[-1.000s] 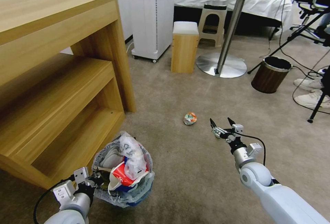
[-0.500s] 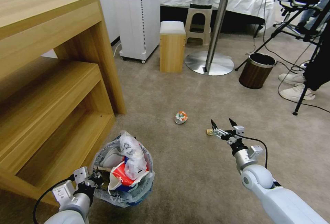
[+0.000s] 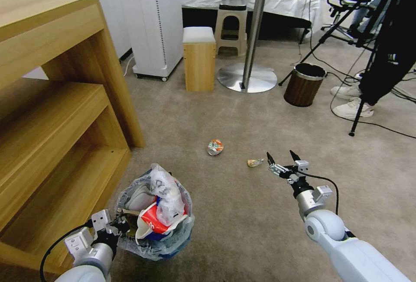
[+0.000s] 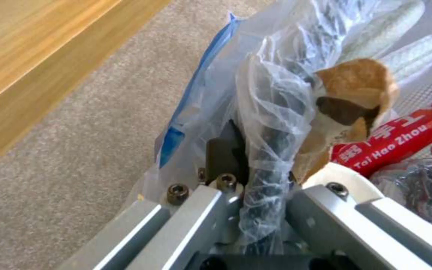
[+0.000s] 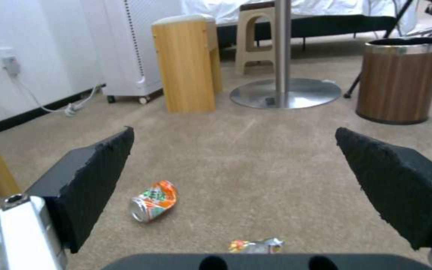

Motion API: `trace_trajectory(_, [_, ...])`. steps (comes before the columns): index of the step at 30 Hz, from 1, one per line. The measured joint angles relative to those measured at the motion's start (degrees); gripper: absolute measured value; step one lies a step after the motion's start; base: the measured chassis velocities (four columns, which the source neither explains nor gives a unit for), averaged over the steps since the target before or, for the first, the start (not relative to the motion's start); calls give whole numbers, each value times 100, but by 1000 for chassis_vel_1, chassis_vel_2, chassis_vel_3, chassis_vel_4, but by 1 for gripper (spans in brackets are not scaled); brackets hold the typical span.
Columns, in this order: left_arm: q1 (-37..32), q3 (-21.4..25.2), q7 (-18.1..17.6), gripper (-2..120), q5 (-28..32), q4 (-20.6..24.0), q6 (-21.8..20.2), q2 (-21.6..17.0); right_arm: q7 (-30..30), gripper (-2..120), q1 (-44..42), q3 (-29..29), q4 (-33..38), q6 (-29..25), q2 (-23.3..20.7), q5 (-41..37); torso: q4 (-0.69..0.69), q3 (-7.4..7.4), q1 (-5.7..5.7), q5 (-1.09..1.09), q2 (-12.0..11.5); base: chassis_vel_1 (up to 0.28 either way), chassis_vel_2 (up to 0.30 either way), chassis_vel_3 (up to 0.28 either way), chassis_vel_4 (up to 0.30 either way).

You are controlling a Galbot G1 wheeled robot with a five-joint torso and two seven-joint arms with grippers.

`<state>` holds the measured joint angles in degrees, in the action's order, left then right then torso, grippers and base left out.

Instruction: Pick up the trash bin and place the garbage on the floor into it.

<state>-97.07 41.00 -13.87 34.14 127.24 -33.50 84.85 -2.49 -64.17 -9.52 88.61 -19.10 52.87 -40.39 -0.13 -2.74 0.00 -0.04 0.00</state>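
Head view: right gripper (image 3: pixel 282 157) fingers spread, empty; wrapper (image 3: pixel 255 162) just beside left fingertip, crushed can (image 3: pixel 215 147) farther off on carpet (image 3: pixel 242 212). Advice: lower, centre fingers over wrapper.
Left wrist view: left gripper (image 4: pixel 256 195) clenched on bin (image 4: pixel 271 142) rim; bag crinkly, bin nearly full.
Right wrist view: can orange-green, dented.

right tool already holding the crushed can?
No: the right tool hangs open and empty above the floor, while the crushed can lies apart on the carpet.
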Motion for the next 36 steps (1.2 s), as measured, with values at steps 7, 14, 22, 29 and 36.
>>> trace_trajectory(7, [-4,5,6,0,18,0,5,-1,58,100,3,19,-66,-51,38,83,0,0,0,-1,0,-34,-24,-24,-24])
trace_trajectory(14, [24,13,-6,0,72,-31,31,-18,40,99,82,28,-279,-221,121,287,0,0,0,0,0,-9,-4,-6,-5])
trace_trajectory(22, [49,34,-47,0,140,-68,63,-39,-34,97,195,55,-399,-515,220,672,0,0,0,0,0,0,0,0,0])
trace_trajectory(29, [40,97,-76,0,207,-48,71,-72,-19,100,208,28,-406,-501,238,828,0,0,0,0,0,0,0,0,0])
trace_trajectory(36, [16,112,-110,0,223,-1,73,-68,-126,100,236,31,-492,-568,254,1006,0,0,0,0,0,0,0,0,0])
